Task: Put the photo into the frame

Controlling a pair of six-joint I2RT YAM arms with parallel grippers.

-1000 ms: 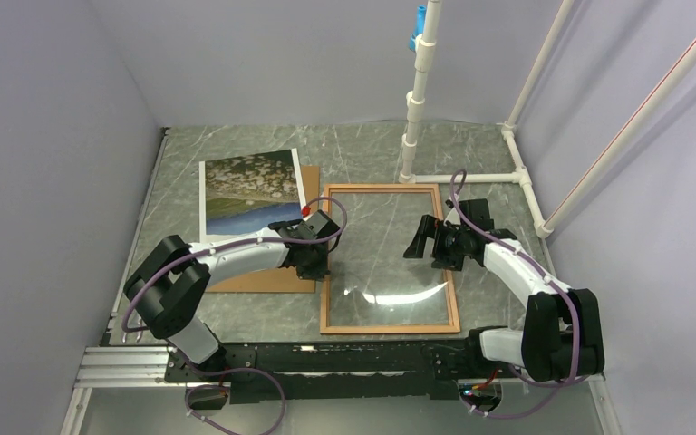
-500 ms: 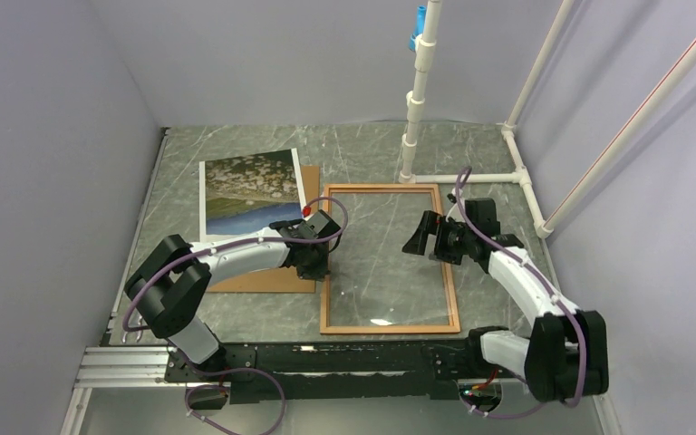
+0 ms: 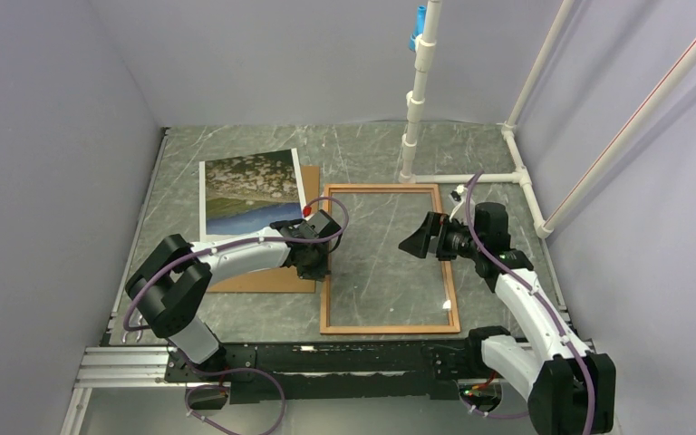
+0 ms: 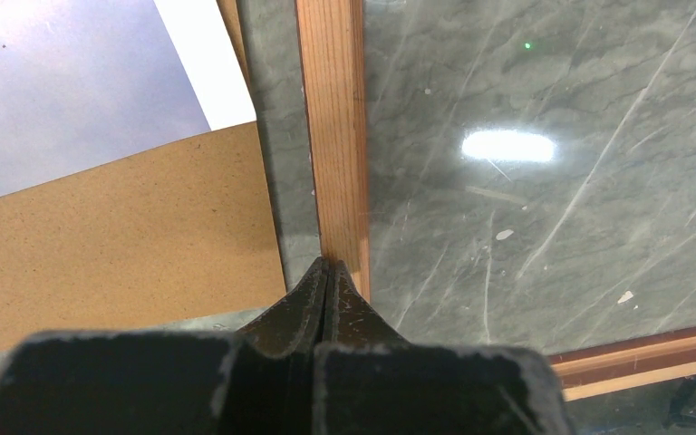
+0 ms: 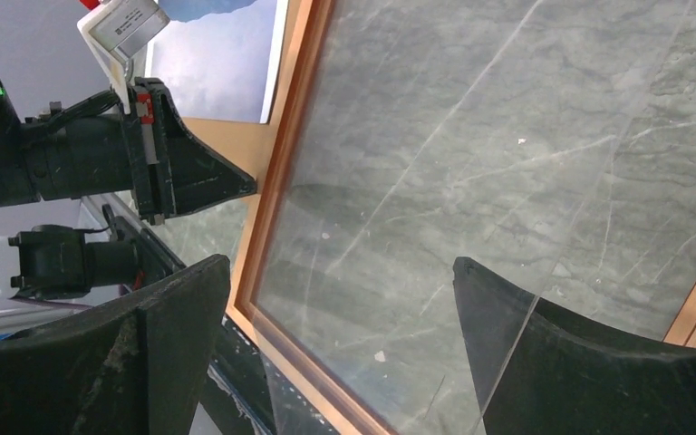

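Here, grey marbled table (image 3: pixel 362 149), frame (image 3: pixel 388 267), lilac walls (image 3: pixel 263 54)

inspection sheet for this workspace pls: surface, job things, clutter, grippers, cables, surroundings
surface: grey marbled table, no spills seen
job's things: photo face up at far left, lying partly on a board; frame flat at centre, pane bare, no photo in it
clutter: brown board under the photo
grippers: left gripper jaws shut, tips at the frame's left rail; right gripper jaws open at the pane, holding it tilted up off the frame
cables: purple cables looped along both arms
surroundings: white pipes at far right, lilac walls
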